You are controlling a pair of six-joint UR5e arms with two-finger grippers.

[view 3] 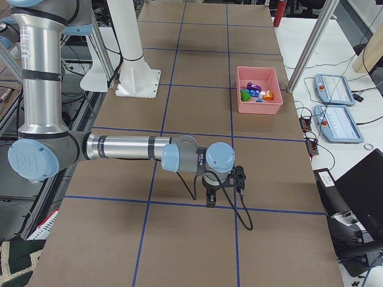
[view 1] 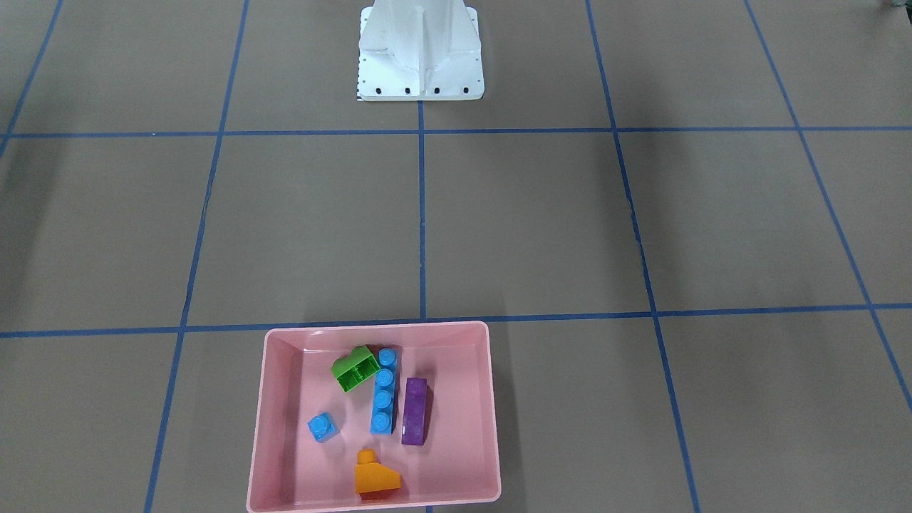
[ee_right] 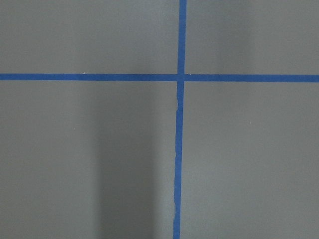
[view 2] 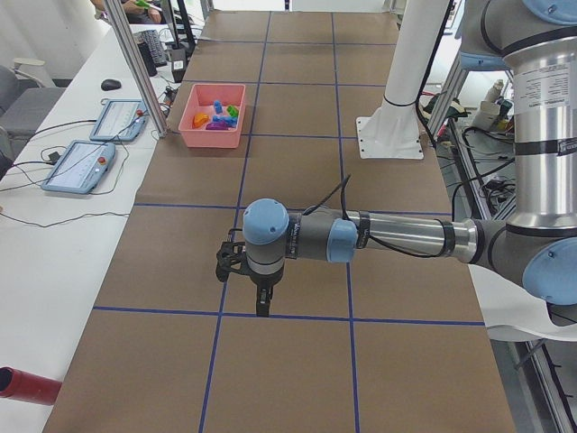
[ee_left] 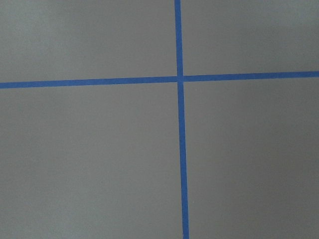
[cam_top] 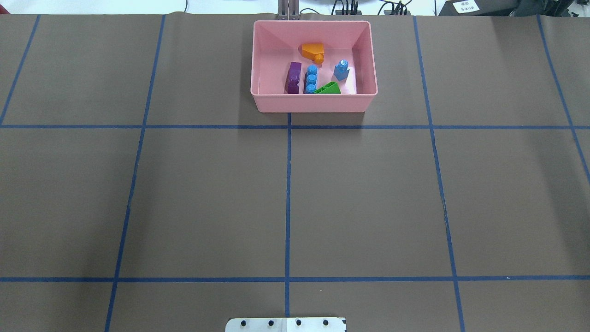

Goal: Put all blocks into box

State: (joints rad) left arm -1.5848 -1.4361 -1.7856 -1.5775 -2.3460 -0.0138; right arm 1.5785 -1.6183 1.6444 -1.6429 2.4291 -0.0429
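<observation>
All five blocks lie inside the pink box [view 1: 456, 399]: the orange sloped one [view 1: 374, 477], the small blue one [view 1: 323, 426], the long blue one [view 1: 384, 392], the purple one [view 1: 414, 420] and the green one [view 1: 355, 369] on its side. The overhead view shows the box [cam_top: 313, 103] at the table's far middle. My left gripper [view 2: 263, 302] and right gripper [view 3: 210, 200] hang high over bare table at opposite ends, far from the box. They show only in the side views, so I cannot tell whether they are open or shut.
The white metal base [view 1: 420, 53] stands at the robot's side of the table. Blue tape lines grid the brown table. Teach pendants [view 2: 81, 165] lie on the white bench beyond the box. A red cylinder [view 2: 27, 383] lies on that bench.
</observation>
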